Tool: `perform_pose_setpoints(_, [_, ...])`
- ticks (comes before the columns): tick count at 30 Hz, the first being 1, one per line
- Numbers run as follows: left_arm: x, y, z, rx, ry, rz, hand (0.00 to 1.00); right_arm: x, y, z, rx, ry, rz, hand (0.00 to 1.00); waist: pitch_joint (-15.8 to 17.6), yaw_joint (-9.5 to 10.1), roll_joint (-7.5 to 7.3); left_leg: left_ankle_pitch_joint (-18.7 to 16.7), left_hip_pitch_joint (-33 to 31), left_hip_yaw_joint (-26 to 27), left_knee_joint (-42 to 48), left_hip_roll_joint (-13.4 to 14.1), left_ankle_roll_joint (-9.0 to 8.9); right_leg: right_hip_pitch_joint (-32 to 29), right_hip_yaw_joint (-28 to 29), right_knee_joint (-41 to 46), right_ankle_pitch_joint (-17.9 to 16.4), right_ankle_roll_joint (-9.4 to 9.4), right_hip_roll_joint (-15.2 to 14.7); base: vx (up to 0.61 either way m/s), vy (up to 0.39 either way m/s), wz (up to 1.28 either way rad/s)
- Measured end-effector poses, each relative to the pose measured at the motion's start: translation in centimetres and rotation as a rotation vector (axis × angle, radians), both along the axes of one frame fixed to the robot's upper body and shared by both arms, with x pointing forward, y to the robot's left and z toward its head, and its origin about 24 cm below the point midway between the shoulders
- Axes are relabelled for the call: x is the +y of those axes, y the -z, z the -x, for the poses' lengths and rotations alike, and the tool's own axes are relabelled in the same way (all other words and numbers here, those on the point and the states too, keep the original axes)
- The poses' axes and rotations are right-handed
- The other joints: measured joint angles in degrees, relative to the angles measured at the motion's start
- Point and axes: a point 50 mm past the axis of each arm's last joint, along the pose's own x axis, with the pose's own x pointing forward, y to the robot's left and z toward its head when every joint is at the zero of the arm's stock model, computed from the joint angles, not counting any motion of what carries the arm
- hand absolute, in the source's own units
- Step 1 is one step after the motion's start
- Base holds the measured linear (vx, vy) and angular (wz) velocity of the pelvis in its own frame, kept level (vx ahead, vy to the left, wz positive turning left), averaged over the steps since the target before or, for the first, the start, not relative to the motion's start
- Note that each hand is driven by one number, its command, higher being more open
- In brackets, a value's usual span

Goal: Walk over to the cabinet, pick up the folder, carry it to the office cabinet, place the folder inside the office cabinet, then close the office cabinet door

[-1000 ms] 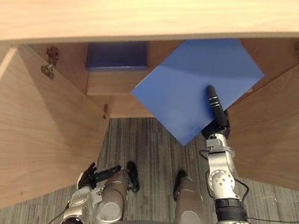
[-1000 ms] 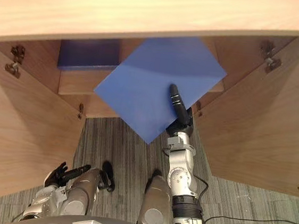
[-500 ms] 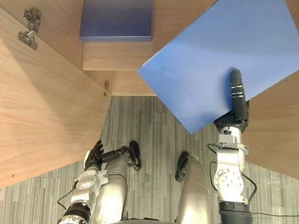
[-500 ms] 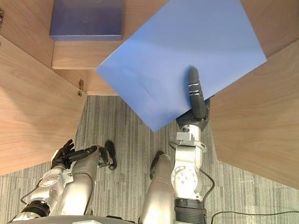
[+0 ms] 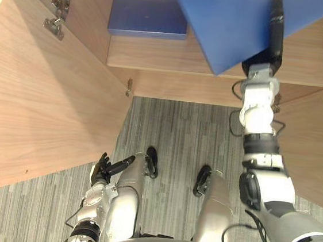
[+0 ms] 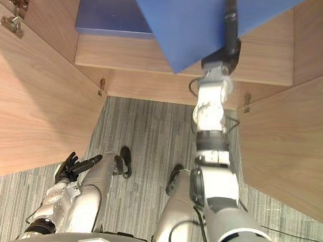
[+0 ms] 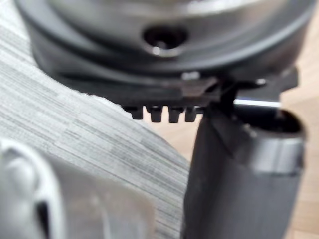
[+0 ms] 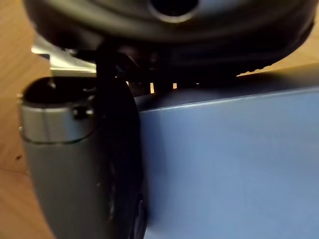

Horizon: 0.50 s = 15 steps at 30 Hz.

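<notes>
The blue folder (image 5: 230, 21) is tilted in the open office cabinet, its lower corner hanging over the wooden shelf (image 5: 174, 56). My right hand (image 5: 268, 48) is shut on the folder's near edge, with the thumb lying on top; the right wrist view shows the thumb (image 8: 84, 164) pressed against the blue folder (image 8: 229, 164). The arm is stretched out far into the cabinet. My left hand (image 5: 108, 168) hangs low by my left side, open and holding nothing, over the striped carpet (image 7: 75, 129).
A darker blue flat box (image 5: 150, 10) lies on the shelf to the folder's left. The cabinet's left door (image 5: 42, 102) and right door (image 5: 315, 143) both stand wide open on either side of me. Grey striped carpet (image 5: 177, 134) lies between them.
My right arm has stretched forward and carried the folder deeper into the cabinet, over the shelf. The view has also shifted. The left hand stays low at my side.
</notes>
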Motion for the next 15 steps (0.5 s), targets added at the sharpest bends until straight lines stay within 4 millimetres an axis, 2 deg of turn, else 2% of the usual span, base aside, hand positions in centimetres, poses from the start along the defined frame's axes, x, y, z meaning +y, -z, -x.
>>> perform_pose_setpoints(3, [-0.3, 0.2, 0.2, 0.007, -0.030, 0.027, 1.00, -1.1, -3.2, -0.5, -0.031, 0.021, -0.084, 0.00, 0.72, 0.26, 1.07, 1.10, -0.01, -0.87, -1.78, -1.70, 0.19, 0.56, -1.50, 0.01, 0.00, 0.00, -1.52, 0.04, -0.021, 0.31])
perform_pose_setpoints(7, [-0.3, 0.6, 0.6, 0.029, -0.060, 0.033, 1.00, -3.0, -6.3, -0.4, -0.067, 0.055, -0.212, 0.00, 0.93, 1.67, 1.44, 2.42, -0.14, -1.93, -3.57, -3.30, 0.15, 0.76, -2.98, 0.02, -0.04, -0.06, -2.92, 0.03, -0.027, 0.27])
perform_pose_setpoints(12, [-0.3, 1.0, 1.6, 0.047, -0.118, 0.054, 1.00, -5.4, -8.5, 0.3, -0.080, 0.128, -0.352, 0.00, 1.04, 2.92, 1.70, 3.50, -1.04, -3.82, -4.48, -5.09, 0.14, 0.86, -4.82, 1.08, -0.74, -0.53, -4.55, 0.01, -0.027, 0.30])
perform_pose_setpoints(15, [-0.2, 1.3, 2.2, 0.062, -0.136, 0.056, 1.00, -6.4, -10.2, 0.9, -0.102, 0.169, -0.404, 0.00, 1.39, 3.13, 2.70, 4.18, -2.64, -5.09, -4.35, -5.67, 0.15, 0.81, -6.53, 1.12, -1.38, -0.66, -5.04, -0.02, -0.019, 0.27])
